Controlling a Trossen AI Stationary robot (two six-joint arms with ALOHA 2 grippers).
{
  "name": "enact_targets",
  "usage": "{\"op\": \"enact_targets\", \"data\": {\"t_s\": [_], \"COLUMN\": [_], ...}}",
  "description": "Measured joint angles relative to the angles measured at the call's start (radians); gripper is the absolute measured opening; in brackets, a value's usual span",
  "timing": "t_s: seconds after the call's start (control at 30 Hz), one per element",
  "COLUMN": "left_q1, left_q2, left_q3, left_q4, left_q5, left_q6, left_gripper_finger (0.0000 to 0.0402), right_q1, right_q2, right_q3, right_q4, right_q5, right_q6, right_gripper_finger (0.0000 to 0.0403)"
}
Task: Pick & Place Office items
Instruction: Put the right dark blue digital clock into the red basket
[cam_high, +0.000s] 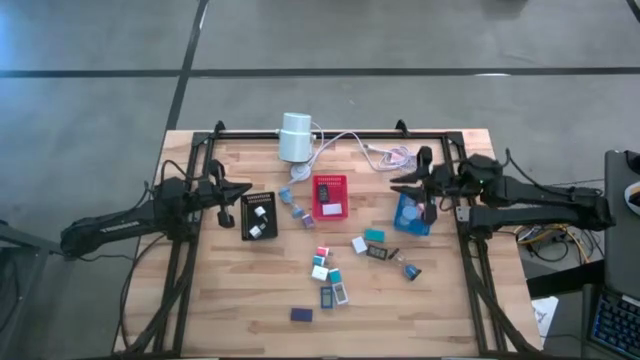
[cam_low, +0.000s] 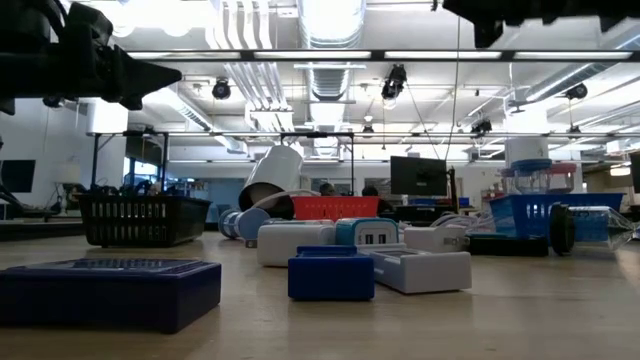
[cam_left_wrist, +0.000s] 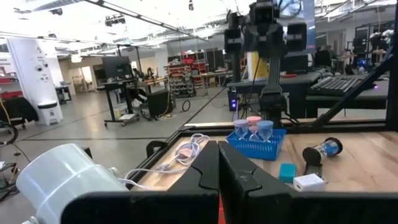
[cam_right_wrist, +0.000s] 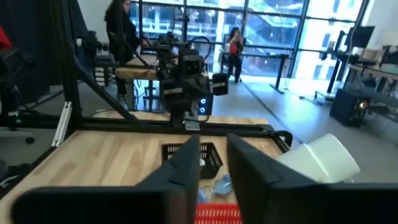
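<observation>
The right gripper (cam_high: 400, 180) hangs in the air over the far right part of the table (cam_high: 230, 300), close to the blue tray (cam_high: 410, 222). Its two dark fingers (cam_right_wrist: 186, 165) stand a little apart, with a thin gap between them. Nothing sits in that gap.

The left gripper (cam_high: 240, 189) waits over the left side of the table, just beside the black tray (cam_high: 246, 218). Its fingers (cam_left_wrist: 202, 171) are pressed tight together and hold nothing.

The blue tray has a few small round pieces in it, and one has a pink top (cam_left_wrist: 253, 120). The black tray holds little white blocks (cam_high: 260, 212). The red tray (cam_high: 330, 197) sits between the two grippers, in the middle of the table.

Most of the office items (cam_high: 330, 270) lie loose on the wood, nearer the front than the trays. They are tiny white, teal and blue blocks, close together. A dark blue block (cam_high: 301, 314) lies alone near the front edge. A small hourglass (cam_high: 411, 270) lies on its side toward the right.

A white cylinder (cam_high: 296, 136) with a white cable (cam_high: 350, 140) lies at the far edge, tipped over.
</observation>
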Motion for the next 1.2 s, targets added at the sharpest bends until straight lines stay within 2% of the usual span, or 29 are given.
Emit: {"op": "enact_targets", "data": {"t_s": [0.1,0.43,0.57,0.8,1.2], "left_q1": [0.000,0.000,0.000,0.000,0.000], "left_q2": [0.000,0.000,0.000,0.000,0.001], "left_q3": [0.000,0.000,0.000,0.000,0.000], "left_q4": [0.000,0.003,0.001,-0.009,-0.003], "left_q5": [0.000,0.000,0.000,-0.001,-0.003], "left_q6": [-0.010,-0.012,-0.012,-0.019,0.091], "left_gripper_finger": [0.0000,0.0000,0.0000,0.0000,0.0000], "right_q1": [0.000,0.000,-0.001,-0.001,-0.001], "right_q2": [-0.047,-0.220,-0.297,-0.389,-0.403], "right_q3": [-0.096,-0.379,-0.446,-0.506,-0.528], "right_q4": [0.077,0.365,0.364,0.359,0.274], "right_q5": [0.002,0.024,0.082,0.091,0.092], "right_q6": [-0.007,-0.020,-0.009,0.000,-0.012], "right_gripper_finger": [0.0017,0.0012,0.0012,0.0012,0.0012]}}
